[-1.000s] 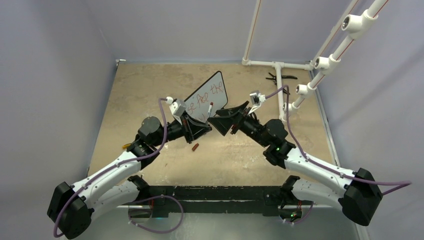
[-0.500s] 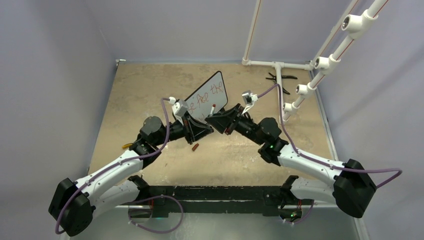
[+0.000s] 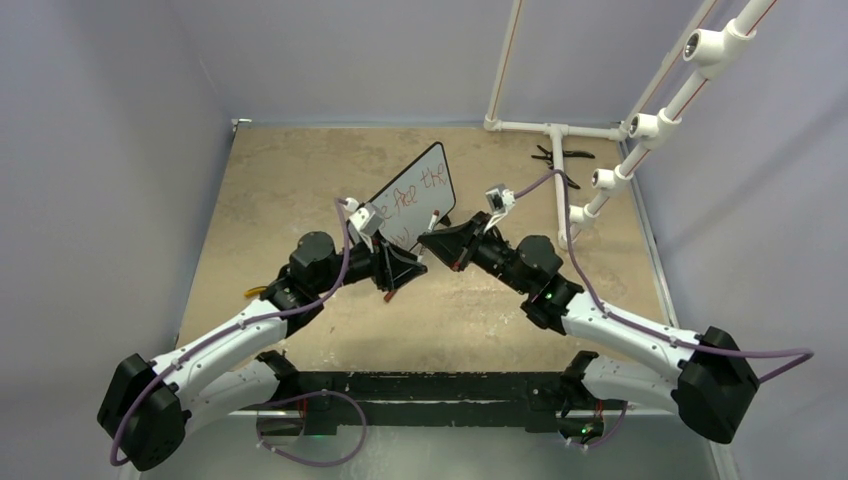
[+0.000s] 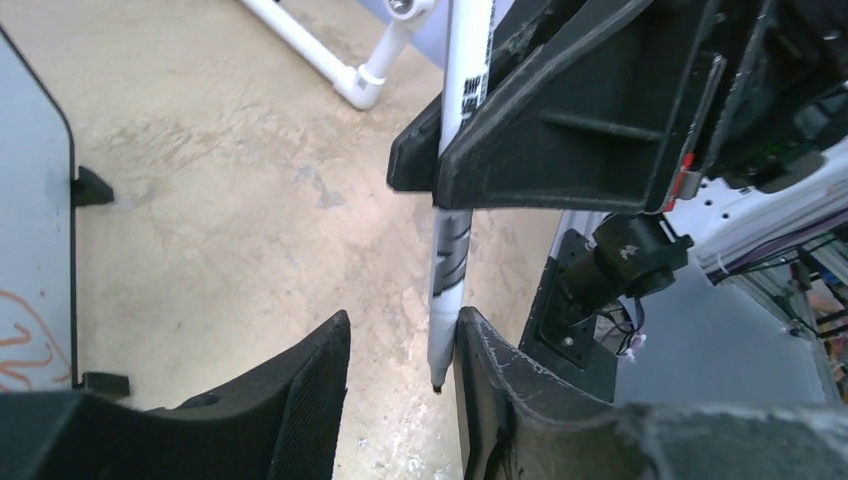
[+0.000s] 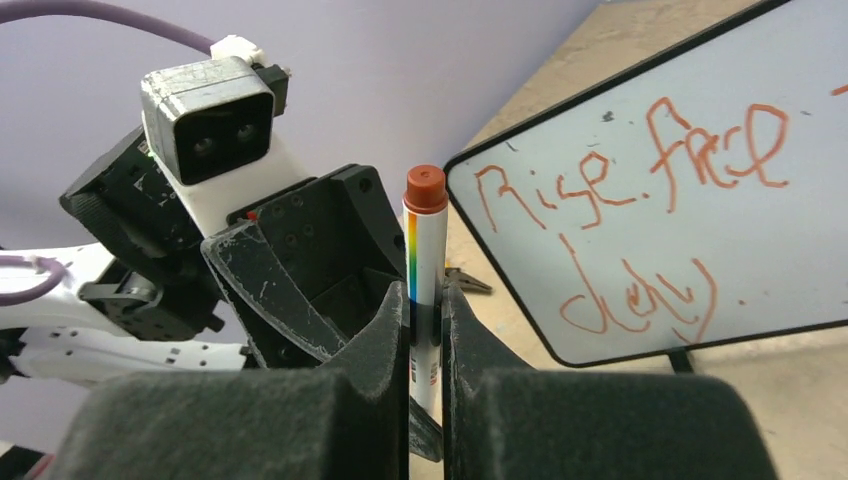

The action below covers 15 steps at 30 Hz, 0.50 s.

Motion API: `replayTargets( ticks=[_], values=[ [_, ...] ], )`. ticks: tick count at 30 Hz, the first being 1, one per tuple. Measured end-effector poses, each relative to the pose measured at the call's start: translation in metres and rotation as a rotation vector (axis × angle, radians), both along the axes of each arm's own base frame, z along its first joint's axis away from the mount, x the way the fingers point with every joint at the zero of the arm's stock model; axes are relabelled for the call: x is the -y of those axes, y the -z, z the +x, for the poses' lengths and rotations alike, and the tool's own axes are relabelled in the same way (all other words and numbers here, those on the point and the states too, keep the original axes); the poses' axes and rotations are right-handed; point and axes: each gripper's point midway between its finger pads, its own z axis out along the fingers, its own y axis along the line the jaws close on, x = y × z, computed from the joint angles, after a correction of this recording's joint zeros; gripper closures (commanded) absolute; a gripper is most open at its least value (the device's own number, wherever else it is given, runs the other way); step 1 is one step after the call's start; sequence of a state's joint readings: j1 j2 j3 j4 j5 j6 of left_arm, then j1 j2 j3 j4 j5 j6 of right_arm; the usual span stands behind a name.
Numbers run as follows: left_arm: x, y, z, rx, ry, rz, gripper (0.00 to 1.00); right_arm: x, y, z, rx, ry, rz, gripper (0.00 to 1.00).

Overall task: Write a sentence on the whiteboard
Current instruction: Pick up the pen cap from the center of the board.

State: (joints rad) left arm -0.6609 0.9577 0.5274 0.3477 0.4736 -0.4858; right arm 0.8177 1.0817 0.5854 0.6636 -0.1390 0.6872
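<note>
The whiteboard (image 3: 425, 180) stands tilted on its black feet behind both grippers, also large in the right wrist view (image 5: 700, 250) and at the left edge of the left wrist view (image 4: 35, 230). The sentence (image 5: 640, 170) is red handwriting in two lines, also visible from above (image 3: 405, 195). A white marker (image 5: 424, 250) with a red end stands upright, and my right gripper (image 5: 425, 300) is shut on its barrel. Its dark tip (image 4: 438, 385) hangs between the fingers of my left gripper (image 4: 400, 335), which is open, with the barrel against one finger. Both grippers (image 3: 420, 262) (image 3: 432, 240) meet in front of the board.
A small red cap (image 3: 388, 296) lies on the tan table beside the left gripper. White pipe framing (image 3: 556, 170) runs along the back right, with black pliers (image 3: 560, 155) next to it. A small orange object (image 3: 255, 291) lies by the left arm.
The right gripper shut on the marker. The left gripper, which held the marker before, has opened and dropped slightly toward the near side.
</note>
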Motion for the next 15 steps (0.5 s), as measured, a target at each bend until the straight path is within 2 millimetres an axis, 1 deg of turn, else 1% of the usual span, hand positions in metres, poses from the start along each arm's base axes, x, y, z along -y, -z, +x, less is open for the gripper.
replayTargets(
  ticks=[4, 6, 8, 9, 12, 14, 15],
  values=[
    [-0.002, 0.014, 0.004, -0.031, -0.054, 0.047, 0.6, 0.013, 0.004, 0.006, -0.008, 0.073, -0.033, 1.0],
    [-0.003, 0.027, 0.006, -0.053, -0.087, 0.089, 0.6, 0.02, 0.003, 0.008, 0.003, 0.106, -0.036, 1.0],
    [-0.009, 0.049, 0.013, -0.09, -0.146, 0.161, 0.6, 0.028, -0.003, 0.007, 0.017, 0.134, -0.02, 1.0],
    [-0.016, 0.068, 0.019, -0.124, -0.196, 0.22, 0.6, 0.031, -0.007, 0.007, 0.027, 0.144, -0.011, 1.0],
    [-0.035, 0.116, 0.025, -0.204, -0.283, 0.375, 0.6, 0.038, -0.018, 0.006, 0.055, 0.167, 0.014, 1.0],
    [-0.044, 0.139, 0.024, -0.239, -0.317, 0.458, 0.6, 0.039, -0.017, 0.007, 0.059, 0.179, 0.016, 1.0],
    [-0.047, 0.146, 0.023, -0.247, -0.328, 0.487, 0.6, 0.04, -0.014, 0.008, 0.056, 0.184, 0.011, 1.0]
  ],
)
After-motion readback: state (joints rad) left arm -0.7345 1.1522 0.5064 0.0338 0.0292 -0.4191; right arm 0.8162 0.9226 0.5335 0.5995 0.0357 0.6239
